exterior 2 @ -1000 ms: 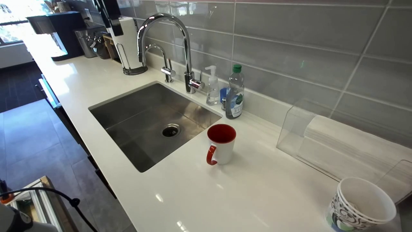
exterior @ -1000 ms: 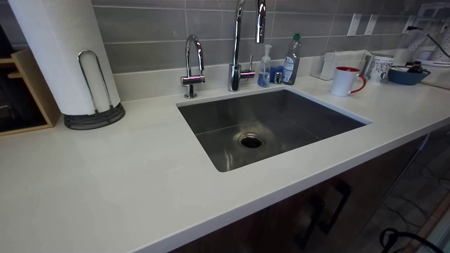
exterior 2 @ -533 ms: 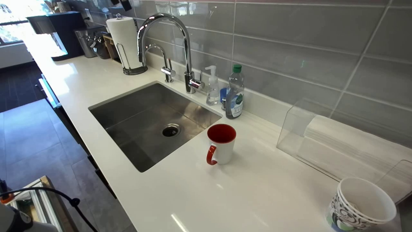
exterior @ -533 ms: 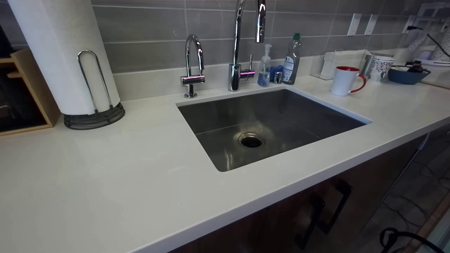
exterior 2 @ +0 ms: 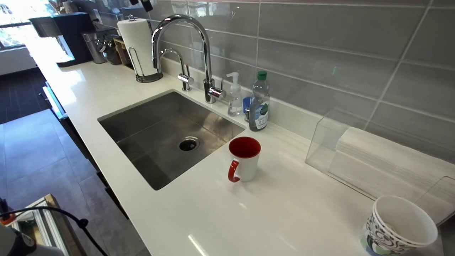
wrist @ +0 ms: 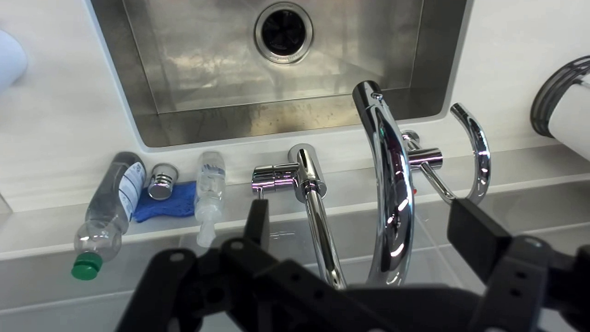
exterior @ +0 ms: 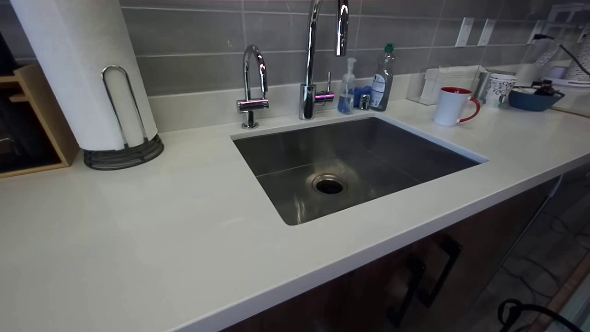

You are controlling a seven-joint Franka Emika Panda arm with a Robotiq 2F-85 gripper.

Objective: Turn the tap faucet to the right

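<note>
Tap faucet (wrist: 395,198) stands behind the sink (wrist: 203,50), its tall neck arching out over it. Your gripper (wrist: 363,217) is empty, its 2 fingers (wrist: 474,235) parted wide, with no contact to be seen. In the wrist view riser and arch both show in the gap between them, the arch's long axis crossing the line from fingertip to fingertip. Work from that alignment: the faucet seems to lie ahead of you and lower, so reaching straight in should bring the tube between your jaws. You can't judge the depth from here. Rightward, for someone facing the sink, would mean a swing toward the dish soap bottle (wrist: 108,206).
</note>
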